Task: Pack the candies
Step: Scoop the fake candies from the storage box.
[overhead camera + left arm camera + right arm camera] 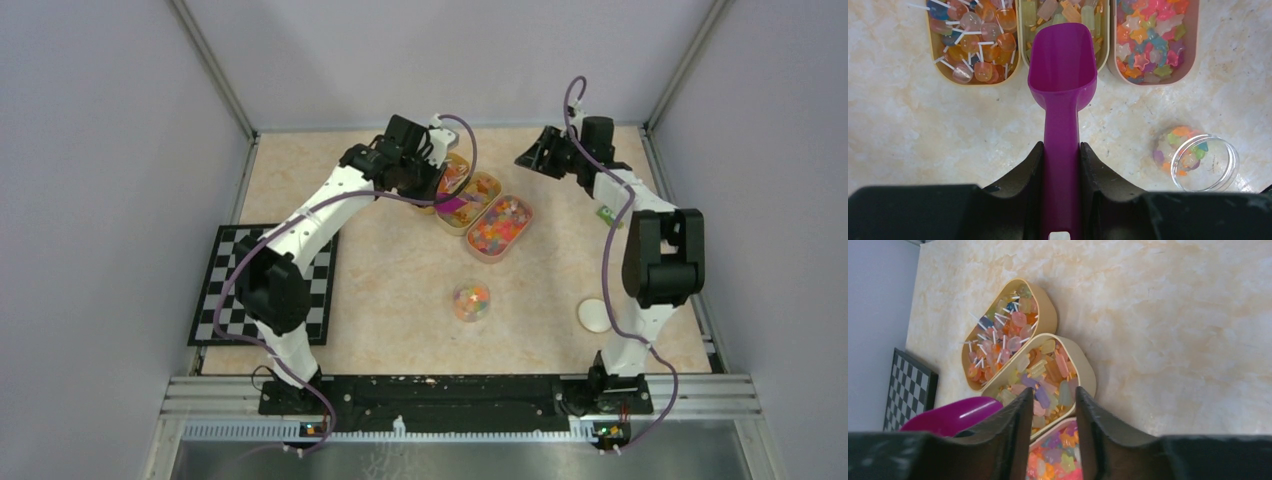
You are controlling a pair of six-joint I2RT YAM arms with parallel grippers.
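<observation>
Clamped on a purple scoop (pixel 1062 65), the left gripper (pixel 1061 160) held it by the handle, bowl pointing straight ahead. Just beyond its lip, glossy, translucent, multicoloured candies (pixel 1148 35) filled three oblong trays (pixel 1194 45), whose long sides ran away from the gripper. Nearby, the right gripper (pixel 1054 415) hung parted and empty.

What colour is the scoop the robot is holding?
Purple. The scoop shows best in the left wrist view.
</observation>
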